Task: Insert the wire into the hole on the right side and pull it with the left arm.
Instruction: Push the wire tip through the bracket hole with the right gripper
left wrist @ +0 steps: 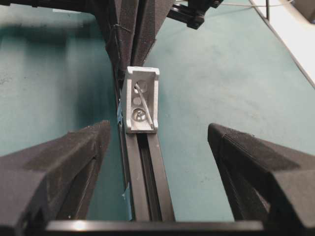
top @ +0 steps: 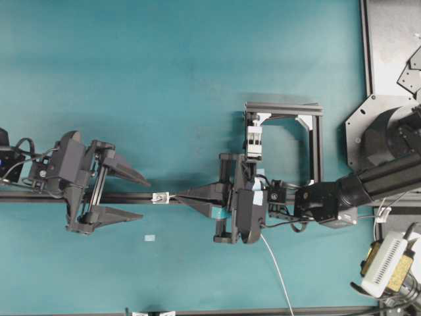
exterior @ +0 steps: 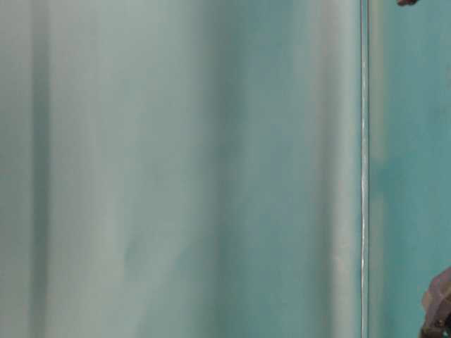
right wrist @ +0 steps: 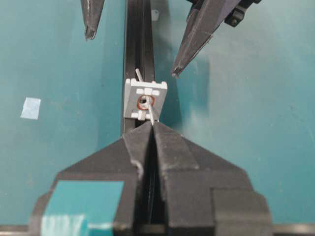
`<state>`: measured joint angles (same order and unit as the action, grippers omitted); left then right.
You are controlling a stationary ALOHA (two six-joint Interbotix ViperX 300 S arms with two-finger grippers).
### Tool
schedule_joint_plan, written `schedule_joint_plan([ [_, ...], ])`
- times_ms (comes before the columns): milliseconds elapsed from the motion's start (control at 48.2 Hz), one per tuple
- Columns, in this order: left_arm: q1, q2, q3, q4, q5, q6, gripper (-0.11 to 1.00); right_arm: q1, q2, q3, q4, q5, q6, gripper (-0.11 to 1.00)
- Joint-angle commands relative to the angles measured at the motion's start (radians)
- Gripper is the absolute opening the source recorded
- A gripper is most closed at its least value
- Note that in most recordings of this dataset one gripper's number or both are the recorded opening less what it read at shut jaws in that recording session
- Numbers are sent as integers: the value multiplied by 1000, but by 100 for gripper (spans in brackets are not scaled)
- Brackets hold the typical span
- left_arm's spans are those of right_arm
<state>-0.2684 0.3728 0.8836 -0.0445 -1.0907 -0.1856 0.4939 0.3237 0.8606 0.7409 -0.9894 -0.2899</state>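
A: Status. The right tool [right wrist: 152,129] is clamped shut on the wire [right wrist: 154,116], its tips just beside the small silver bracket [top: 160,197] on the black rail [top: 131,197]. In the right wrist view the wire runs from the tips into the hole [right wrist: 143,102].

B: Through yet?

A: It looks so. A short pale end shows above the bracket's far side in that view, and in the left wrist view a thin strand curves across the bracket's inner face. Insertion seems done or nearly done.

B: Left side?

A: The left tool [top: 130,195] stands wide apart, one finger on either side of the rail, holding nothing. The pull has not begun; that is the remaining step.

B: Containers?

A: None seen. The hole is the only receptacle, with just the wire in it. The teal worktop [top: 197,79] carries a scrap of pale tape [top: 150,237] near the rail.
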Motion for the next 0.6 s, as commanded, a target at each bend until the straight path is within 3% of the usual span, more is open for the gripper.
schedule_joint_plan([
  [0, -6, -20, -14, -2, -5, -2, 86, -8, -12, -18, -2, -5, -3, -8],
  [580, -6, -21, -28, -3, 0, -2, 86, -21, -11, -49, -2, 34, -44, -8],
])
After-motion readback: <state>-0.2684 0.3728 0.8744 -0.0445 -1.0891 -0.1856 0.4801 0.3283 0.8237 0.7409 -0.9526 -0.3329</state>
